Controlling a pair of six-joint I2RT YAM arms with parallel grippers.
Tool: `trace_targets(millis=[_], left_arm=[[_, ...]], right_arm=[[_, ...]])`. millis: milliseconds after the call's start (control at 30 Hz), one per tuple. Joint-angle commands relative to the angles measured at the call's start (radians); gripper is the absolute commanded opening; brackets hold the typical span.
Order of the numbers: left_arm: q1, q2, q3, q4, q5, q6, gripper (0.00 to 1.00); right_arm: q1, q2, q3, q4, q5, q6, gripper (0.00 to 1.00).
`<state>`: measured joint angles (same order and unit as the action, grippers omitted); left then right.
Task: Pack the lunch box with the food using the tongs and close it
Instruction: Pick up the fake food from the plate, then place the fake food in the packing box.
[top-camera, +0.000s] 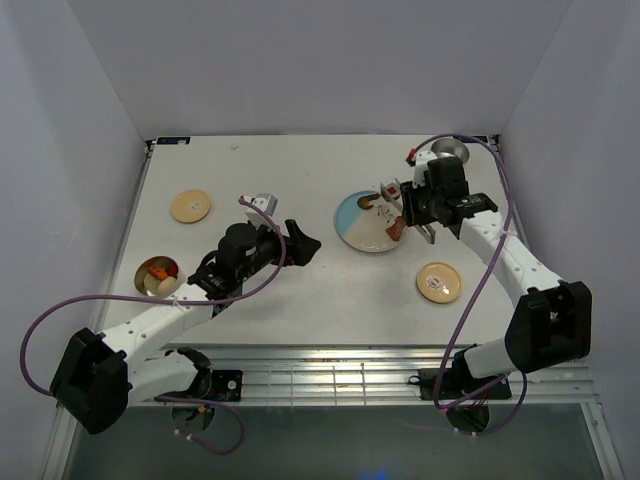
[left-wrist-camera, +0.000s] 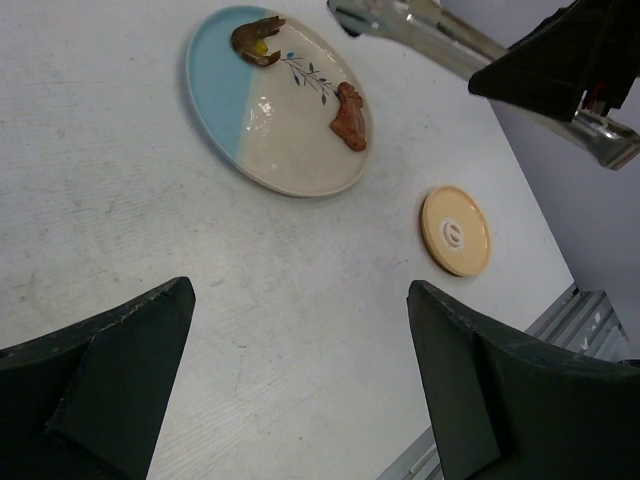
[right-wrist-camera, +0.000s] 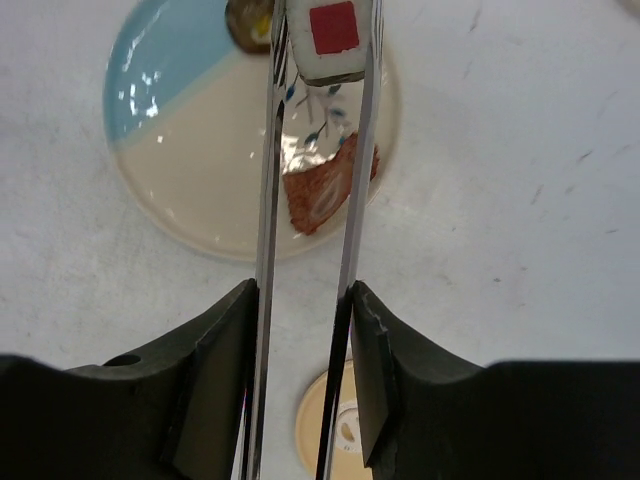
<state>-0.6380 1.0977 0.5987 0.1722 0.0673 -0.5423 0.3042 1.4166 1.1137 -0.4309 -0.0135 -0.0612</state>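
My right gripper (right-wrist-camera: 305, 300) is shut on the tongs (right-wrist-camera: 268, 180), one silver arm against each finger. The tong tips pinch a white food piece with a red square (right-wrist-camera: 330, 35) above the blue-and-white plate (right-wrist-camera: 170, 150). A brown piece (right-wrist-camera: 322, 195) lies on the plate under the tongs, and a darker piece (right-wrist-camera: 248, 12) sits at its far edge. From above, the right gripper (top-camera: 420, 215) hangs over the plate's right rim (top-camera: 352, 215). The round lunch box (top-camera: 140, 275) at the left holds orange and pale food. My left gripper (top-camera: 300, 240) is open, with nothing in it.
One tan round lid (top-camera: 190, 206) lies at the back left, another (top-camera: 439, 282) at the front right. An open round lunch box, silver inside, sits in the back right corner. White walls enclose the table, and a slatted metal edge (top-camera: 330, 375) runs along the front.
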Motion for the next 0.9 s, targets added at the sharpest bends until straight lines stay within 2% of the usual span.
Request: trace_targets(millis=[0, 67, 133, 167, 300, 400, 667, 867], left_arm=[[-0.006, 0.005, 0.049, -0.013, 0.002, -0.053, 0.98], [-0.021, 0.014, 0.027, 0.010, 0.026, -0.059, 0.98], [-0.061, 0.018, 0.006, 0.010, -0.015, -0.039, 0.98], [-0.115, 0.013, -0.003, 0.009, -0.044, -0.025, 0.98], [-0.199, -0.019, -0.002, -0.037, -0.185, 0.033, 0.98], [-0.219, -0.051, -0.005, -0.025, -0.190, 0.045, 0.98], [-0.229, -0.061, -0.054, 0.007, -0.236, 0.065, 0.98], [-0.229, -0.041, -0.048, 0.007, -0.258, 0.073, 0.98]], right_arm=[[-0.049, -0.012, 0.147, 0.057, 0.099, 0.037, 0.40], [-0.079, 0.048, 0.245, 0.057, 0.131, 0.046, 0.40], [-0.126, 0.096, 0.305, 0.055, 0.196, 0.049, 0.41], [-0.145, 0.144, 0.366, 0.052, 0.205, 0.054, 0.41], [-0.226, 0.238, 0.495, 0.058, 0.204, 0.099, 0.41], [-0.255, 0.324, 0.599, 0.044, 0.187, 0.113, 0.40], [-0.289, 0.462, 0.676, 0.041, 0.165, 0.118, 0.41], [-0.292, 0.515, 0.643, 0.069, 0.161, 0.095, 0.43]])
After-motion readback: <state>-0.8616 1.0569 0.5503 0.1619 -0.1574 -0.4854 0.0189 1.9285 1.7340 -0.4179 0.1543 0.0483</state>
